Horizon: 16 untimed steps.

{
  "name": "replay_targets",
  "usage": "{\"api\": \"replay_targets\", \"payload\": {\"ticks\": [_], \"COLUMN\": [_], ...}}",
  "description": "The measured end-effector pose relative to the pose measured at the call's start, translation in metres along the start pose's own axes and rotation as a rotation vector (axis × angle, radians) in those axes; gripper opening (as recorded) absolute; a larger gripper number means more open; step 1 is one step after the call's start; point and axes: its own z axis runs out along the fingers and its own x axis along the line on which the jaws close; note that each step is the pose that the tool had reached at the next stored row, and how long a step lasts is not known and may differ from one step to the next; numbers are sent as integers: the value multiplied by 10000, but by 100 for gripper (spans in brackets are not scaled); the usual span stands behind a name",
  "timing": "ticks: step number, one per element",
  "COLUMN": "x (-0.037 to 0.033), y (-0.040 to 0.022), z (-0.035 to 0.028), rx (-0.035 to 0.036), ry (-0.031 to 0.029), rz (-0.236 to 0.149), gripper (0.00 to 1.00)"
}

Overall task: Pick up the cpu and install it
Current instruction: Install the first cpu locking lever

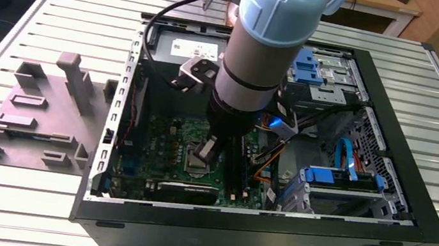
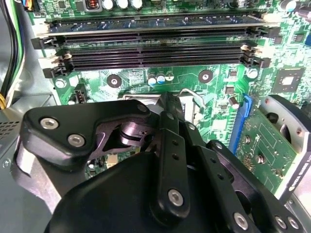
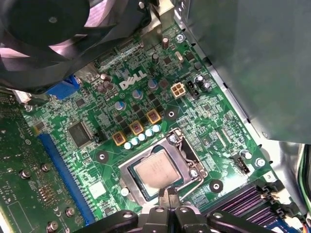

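Note:
The cpu (image 3: 155,171), a small silvery square, lies flat in the socket (image 3: 127,171) on the green motherboard (image 3: 97,145). In the first wrist view my gripper (image 3: 168,192) stands at the chip's edge with its fingertips (image 3: 164,193) drawn together and nothing visible between them. In the second wrist view the black finger linkages converge to the gripper (image 2: 167,99) above the socket area. In the exterior view the gripper (image 1: 202,153) reaches down inside the open computer case onto the motherboard (image 1: 166,135). A thin wire lever (image 3: 197,180) runs along one side of the socket.
Black case walls (image 1: 273,234) ring the board. Memory slots (image 2: 155,53) run close beside the socket, and a black fan (image 3: 43,29) and a long blue slot (image 3: 63,165) sit nearby. Blue drive bays (image 1: 340,179) and cables (image 1: 276,121) crowd the exterior view's right. A grey plastic tray (image 1: 39,117) rests on the slatted table (image 1: 64,4).

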Motion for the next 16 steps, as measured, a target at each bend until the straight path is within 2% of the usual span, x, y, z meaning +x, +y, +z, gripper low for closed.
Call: {"api": "replay_targets", "payload": {"ticks": [5,10,16], "x": [-3,-5,34], "y": [-6,-12,-35], "z": [39,42,44], "rx": [1,1,1], "ry": [3,1,2], "rz": [6,9,8], "gripper": [10,10,10]}}
